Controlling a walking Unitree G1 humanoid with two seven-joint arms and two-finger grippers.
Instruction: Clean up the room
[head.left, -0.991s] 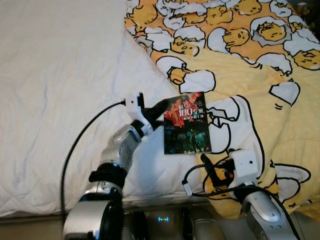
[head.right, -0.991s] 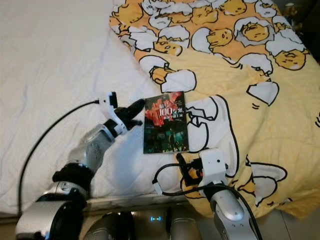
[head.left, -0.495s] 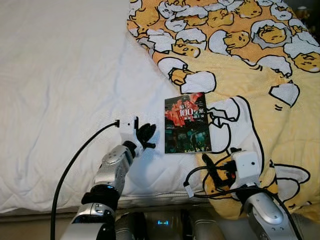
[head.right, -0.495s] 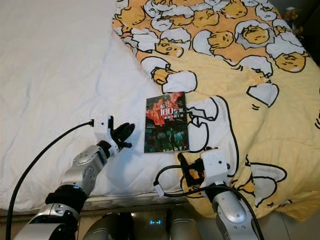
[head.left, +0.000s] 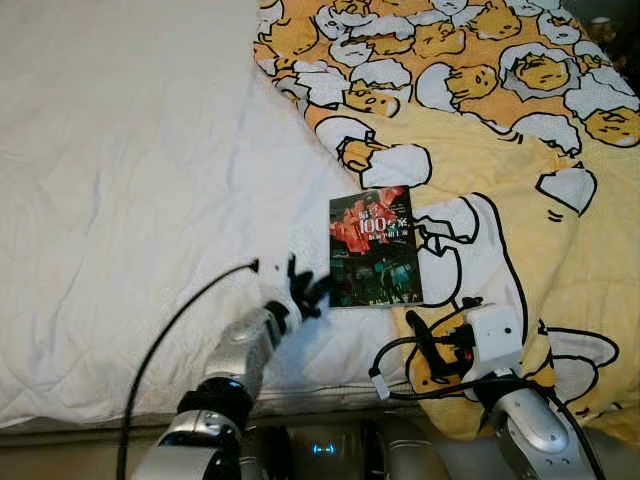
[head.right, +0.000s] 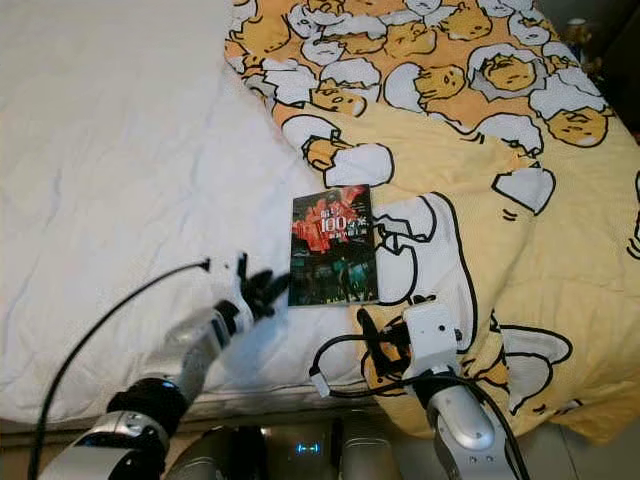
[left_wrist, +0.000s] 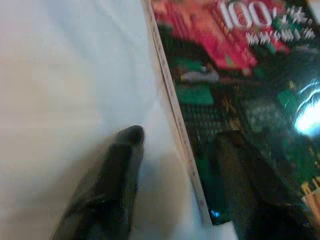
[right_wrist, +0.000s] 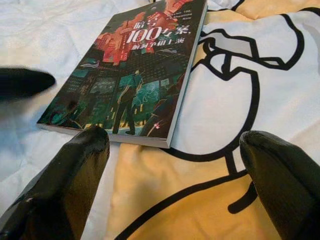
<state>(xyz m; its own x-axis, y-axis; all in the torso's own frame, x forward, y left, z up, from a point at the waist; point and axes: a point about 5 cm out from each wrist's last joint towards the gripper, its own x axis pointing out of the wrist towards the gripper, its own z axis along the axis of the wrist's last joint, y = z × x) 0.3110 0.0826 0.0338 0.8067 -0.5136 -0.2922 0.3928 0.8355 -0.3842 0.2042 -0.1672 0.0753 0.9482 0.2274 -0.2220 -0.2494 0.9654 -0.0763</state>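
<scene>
I see a white bed and a yellow egg-print blanket. A dark book with a red "100" cover straddles their border. My left gripper, fingers parted, straddles its near-left corner; right gripper, spread, sits empty nearby.

left pincer spread wide, one finger on white sheet, other over book cover

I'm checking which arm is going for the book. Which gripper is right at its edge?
The left gripper: its open fingers straddle the book's near left corner. The right gripper, also open, sits back on the yellow blanket.
</scene>
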